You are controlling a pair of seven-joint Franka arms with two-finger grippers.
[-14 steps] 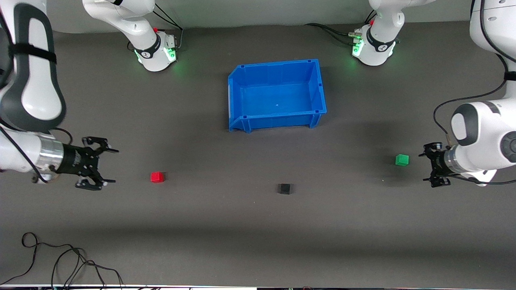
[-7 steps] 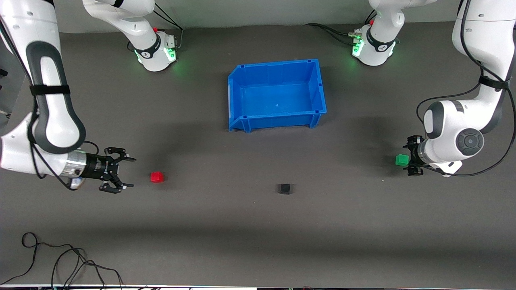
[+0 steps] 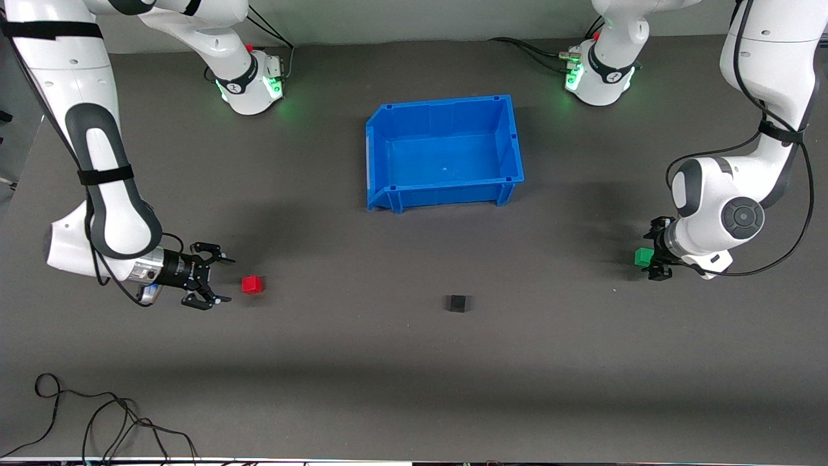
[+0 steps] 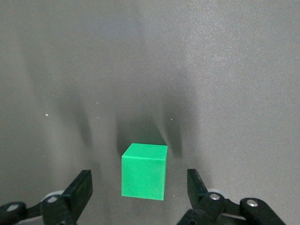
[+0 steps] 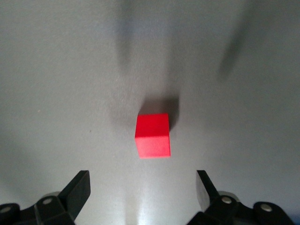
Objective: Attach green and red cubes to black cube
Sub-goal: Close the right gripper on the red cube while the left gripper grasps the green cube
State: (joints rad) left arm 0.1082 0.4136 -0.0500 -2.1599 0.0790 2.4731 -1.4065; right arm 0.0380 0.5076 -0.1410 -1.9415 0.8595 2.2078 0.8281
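Observation:
The red cube sits on the dark table toward the right arm's end. My right gripper is low beside it and open. In the right wrist view the red cube lies just ahead of the open gripper, not between the fingers. The green cube sits toward the left arm's end. My left gripper is open around it. In the left wrist view the green cube stands between the open fingertips, untouched. The black cube sits alone between the two.
An empty blue bin stands mid-table, farther from the front camera than the cubes. Loose black cables lie at the table's near edge toward the right arm's end.
Both arms have lowered and moved in toward their cubes. The left gripper now brackets the green cube, and the right gripper has come close to the red cube. No cube has moved.

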